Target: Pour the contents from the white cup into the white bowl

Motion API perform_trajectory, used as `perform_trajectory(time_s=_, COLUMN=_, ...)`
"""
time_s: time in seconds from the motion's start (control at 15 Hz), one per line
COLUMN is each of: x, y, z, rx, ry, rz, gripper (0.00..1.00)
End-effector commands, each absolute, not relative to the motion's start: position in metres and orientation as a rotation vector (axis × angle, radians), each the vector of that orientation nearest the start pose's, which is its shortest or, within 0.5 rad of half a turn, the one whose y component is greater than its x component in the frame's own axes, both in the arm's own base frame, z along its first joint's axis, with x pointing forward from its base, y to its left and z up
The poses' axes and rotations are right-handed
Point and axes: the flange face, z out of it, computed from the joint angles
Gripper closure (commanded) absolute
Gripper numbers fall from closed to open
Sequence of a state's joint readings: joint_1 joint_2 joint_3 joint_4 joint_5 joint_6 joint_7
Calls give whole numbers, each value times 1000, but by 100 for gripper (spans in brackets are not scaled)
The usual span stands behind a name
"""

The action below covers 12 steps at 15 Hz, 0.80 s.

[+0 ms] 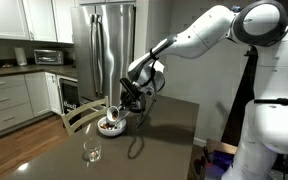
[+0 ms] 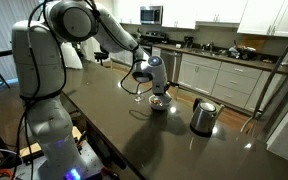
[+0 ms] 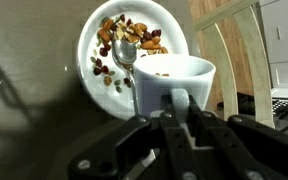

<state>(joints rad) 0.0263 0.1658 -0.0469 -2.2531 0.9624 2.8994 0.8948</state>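
Claw [image 3: 174,102] clamped on handle of white cup [image 3: 184,76]; tabletop [image 1: 169,130], dark; kettle [image 2: 202,117], upright, near tabletop edge, apart from white bowl [image 3: 85,45]; white bowl close to tabletop edge, holding nuts [image 3: 114,30] and spoon [image 3: 124,52]; white cup tipped, axis slanted, mouth toward white bowl, over its rim.

The gripper [image 2: 151,84] hangs over the white bowl [image 2: 159,102], kettle [image 2: 203,116] nearby.
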Motion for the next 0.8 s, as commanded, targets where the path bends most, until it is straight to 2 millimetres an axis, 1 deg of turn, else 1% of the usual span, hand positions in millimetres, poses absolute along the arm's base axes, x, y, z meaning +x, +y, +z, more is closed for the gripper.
perform_trajectory(time_s=0.0, x=564, y=-56, z=334, rx=-1638, ry=1962, rz=-347, gripper=96)
perform_trajectory(time_s=0.53, x=550, y=-24, z=337, rx=-1818, ry=1883, rz=-377, gripper=96)
perform_trajectory(time_s=0.73, x=541, y=-19, z=339, rx=-1865, ry=1862, rz=-430, gripper=96)
